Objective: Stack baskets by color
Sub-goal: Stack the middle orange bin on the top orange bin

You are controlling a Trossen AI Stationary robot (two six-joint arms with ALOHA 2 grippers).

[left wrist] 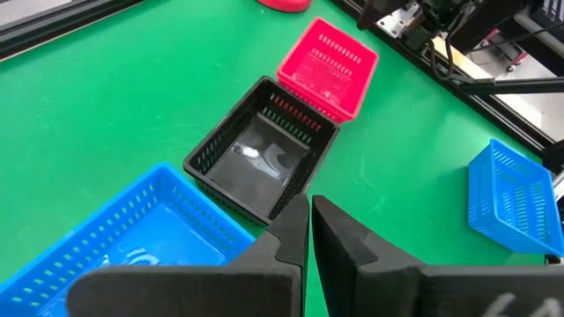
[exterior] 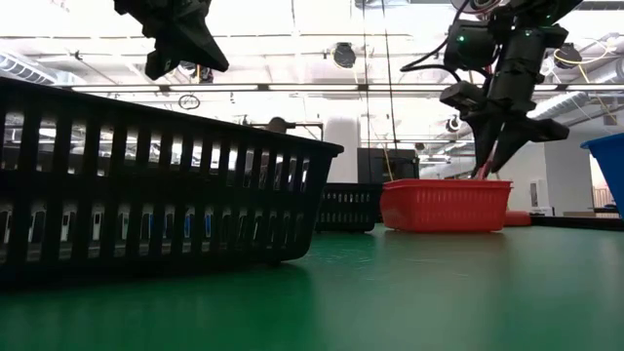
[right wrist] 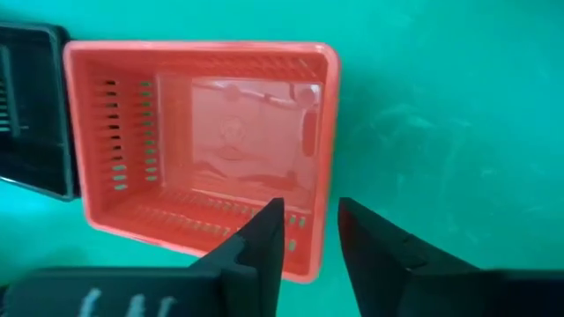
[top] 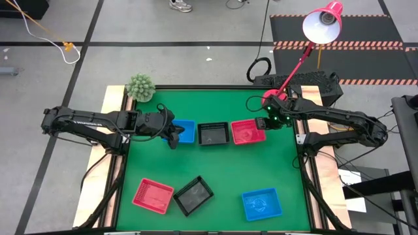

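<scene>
At the far side of the green table (top: 215,170) three baskets stand in a row: blue (top: 187,131), black (top: 213,133) and red (top: 245,132). My right gripper (right wrist: 311,231) is open above the red basket's (right wrist: 203,132) right end, one finger inside its wall and one outside. In the low view its fingers (exterior: 487,146) reach down to the red basket's rim (exterior: 444,183). My left gripper (left wrist: 309,222) is shut and empty, hovering at the near side of the blue basket (left wrist: 132,238), next to the black one (left wrist: 260,158). My right gripper comes from above, slanting down, and straddles the red basket's right wall (right wrist: 324,176) near a corner, one finger inside and one outside. The basket rests flat on the table. Whether either finger touches the wall, I cannot tell.
Near the front edge lie a red basket (top: 153,195), a tilted black basket (top: 193,195) and a blue basket (top: 261,203). A small plant (top: 139,87) stands at the far left corner. A red lamp (top: 323,23) leans over the far right corner.
</scene>
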